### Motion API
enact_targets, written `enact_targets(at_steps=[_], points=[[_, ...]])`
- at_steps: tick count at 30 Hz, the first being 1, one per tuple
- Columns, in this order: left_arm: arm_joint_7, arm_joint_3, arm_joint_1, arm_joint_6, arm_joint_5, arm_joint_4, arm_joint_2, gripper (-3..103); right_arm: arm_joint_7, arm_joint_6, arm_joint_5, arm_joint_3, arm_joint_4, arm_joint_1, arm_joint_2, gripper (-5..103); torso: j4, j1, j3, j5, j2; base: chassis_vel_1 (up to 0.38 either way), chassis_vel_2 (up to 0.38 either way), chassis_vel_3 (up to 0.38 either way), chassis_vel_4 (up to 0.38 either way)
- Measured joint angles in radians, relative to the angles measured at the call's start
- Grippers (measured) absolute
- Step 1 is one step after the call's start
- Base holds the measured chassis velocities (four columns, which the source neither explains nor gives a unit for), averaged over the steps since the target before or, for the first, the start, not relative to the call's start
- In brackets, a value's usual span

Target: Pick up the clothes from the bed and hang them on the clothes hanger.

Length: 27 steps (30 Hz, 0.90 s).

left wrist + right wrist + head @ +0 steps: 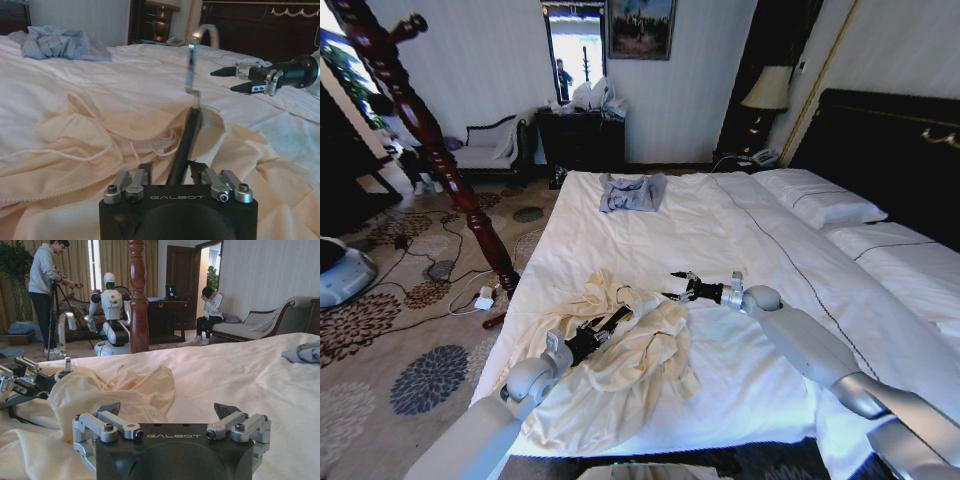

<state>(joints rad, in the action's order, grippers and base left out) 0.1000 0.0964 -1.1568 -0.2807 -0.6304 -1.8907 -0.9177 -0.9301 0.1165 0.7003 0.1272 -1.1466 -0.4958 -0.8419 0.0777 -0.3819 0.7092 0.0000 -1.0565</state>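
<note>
Bed [740,240] bears the clothes [620,370], crumpled near its foot: soft, light cloth, best pinched at a raised fold. Left gripper [610,322] is closing on a thin dark hanger [186,137] amid the cloth; right gripper [682,285] hovers spread beside.

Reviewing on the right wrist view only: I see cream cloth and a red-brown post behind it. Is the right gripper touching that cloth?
Observer: It doesn't look so. In the head view, the right gripper hovers open above the bed, beside the clothes.
Operator: And the left gripper?
Observer: The left gripper is over the clothes. A dark rod with a metal hook rises before it.
Operator: Anything on the post?
Observer: The clothes hanger shows a bare knobbed arm on top.
</note>
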Motion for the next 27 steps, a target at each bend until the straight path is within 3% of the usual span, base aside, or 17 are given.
enact_targets(at_steps=[1, 4, 7, 20, 27], points=[[0.002, 0.001, -0.001, 0.001, 0.001, 0.000, 0.002, 40, 0.000, 0.003, -0.001, 0.001, 0.002, 0.001, -0.001, 100, 0.0000, 0.000, 0.000, 0.0000, 0.000, 0.000, 0.000, 0.000, 0.000], [0.019, 0.004, -0.003, 0.008, 0.020, 0.000, 0.011, 24, 0.004, 0.016, 0.000, 0.006, 0.011, 0.005, -0.008, 100, 0.0001, 0.000, 0.000, -0.0002, 0.000, 0.000, 0.000, 0.000, 0.000], [0.031, 0.011, -0.005, 0.014, 0.030, -0.001, 0.017, 15, 0.004, 0.025, 0.011, 0.008, 0.014, 0.007, -0.009, 100, 0.0000, 0.000, 0.000, 0.0000, 0.000, 0.000, 0.000, 0.000, 0.000], [0.113, 0.077, -0.015, 0.046, 0.036, -0.036, 0.071, 14, -0.029, 0.053, 0.092, 0.018, -0.007, 0.018, -0.006, 100, -0.0001, 0.000, 0.000, -0.0002, 0.000, 0.000, 0.000, 0.000, 0.000], [0.169, 0.096, -0.001, 0.069, 0.038, -0.070, 0.151, 14, -0.042, 0.065, 0.142, 0.017, -0.035, 0.043, 0.012, 100, -0.0002, 0.000, 0.000, -0.0002, 0.000, 0.000, 0.000, 0.000, 0.000]])
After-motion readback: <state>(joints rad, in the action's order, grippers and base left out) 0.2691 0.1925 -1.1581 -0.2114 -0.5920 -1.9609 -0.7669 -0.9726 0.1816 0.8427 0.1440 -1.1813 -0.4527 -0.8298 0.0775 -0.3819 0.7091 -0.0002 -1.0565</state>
